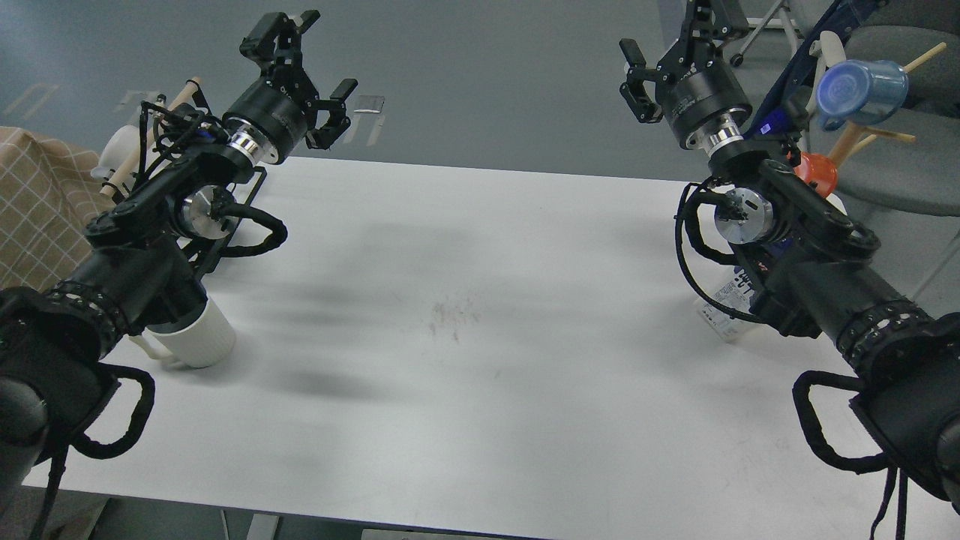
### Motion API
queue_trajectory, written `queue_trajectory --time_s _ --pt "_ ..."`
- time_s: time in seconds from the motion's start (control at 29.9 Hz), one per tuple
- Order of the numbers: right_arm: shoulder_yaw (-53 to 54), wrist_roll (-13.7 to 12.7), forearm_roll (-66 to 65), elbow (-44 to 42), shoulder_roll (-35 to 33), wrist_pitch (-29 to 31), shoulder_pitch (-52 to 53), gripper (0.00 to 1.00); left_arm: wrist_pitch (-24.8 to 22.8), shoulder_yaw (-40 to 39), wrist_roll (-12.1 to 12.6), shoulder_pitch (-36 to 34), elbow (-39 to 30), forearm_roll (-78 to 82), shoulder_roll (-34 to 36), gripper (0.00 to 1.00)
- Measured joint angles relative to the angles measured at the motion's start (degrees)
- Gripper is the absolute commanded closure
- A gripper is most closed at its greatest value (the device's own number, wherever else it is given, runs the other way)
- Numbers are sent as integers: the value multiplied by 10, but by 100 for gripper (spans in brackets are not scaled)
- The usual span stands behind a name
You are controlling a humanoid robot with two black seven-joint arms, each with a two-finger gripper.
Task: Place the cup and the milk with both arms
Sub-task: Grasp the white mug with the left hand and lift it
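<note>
Judging by how things lie, the placing has not begun yet and the cup and milk still wait at the sides. The cup (196, 337), a white ribbed ceramic mug, stands upright on the white surface (480, 337) near its left edge, half hidden under the left forearm, with its handle pointing toward the left. The milk carton (726, 300) stands on the surface at the far right, mostly covered by the right forearm; only a strip of white panel with black print and a bit of blue shows, so I cannot tell how squarely it sits.

Neither arm holds anything. The left end effector (300, 75) is raised well above and beyond the mug, its fingers spread wide and empty. The right end effector (667, 64) is likewise lifted high over the back right corner, fingers parted, nothing between them, well apart from the carton.

Behind the right arm, a translucent blue plastic cup (862, 90) and a small orange-red cup (817, 172) hang on a wooden rack off the surface; they seem to play no part here. The middle of the surface carries only faint smudges.
</note>
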Motion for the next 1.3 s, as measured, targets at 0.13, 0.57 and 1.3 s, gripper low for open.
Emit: queue_trajectory --time_s 0.13,0.57,1.3 --pt "0 0 0 0 0 0 0 0 0 1 2 1 0 1 0 2" --pt "-2 0 0 0 0 0 2 0 0 -1 3 0 0 1 -4 1" --pt "-1 0 1 -1 0 6 2 0 0 0 0 -2 -10 2 -13 2"
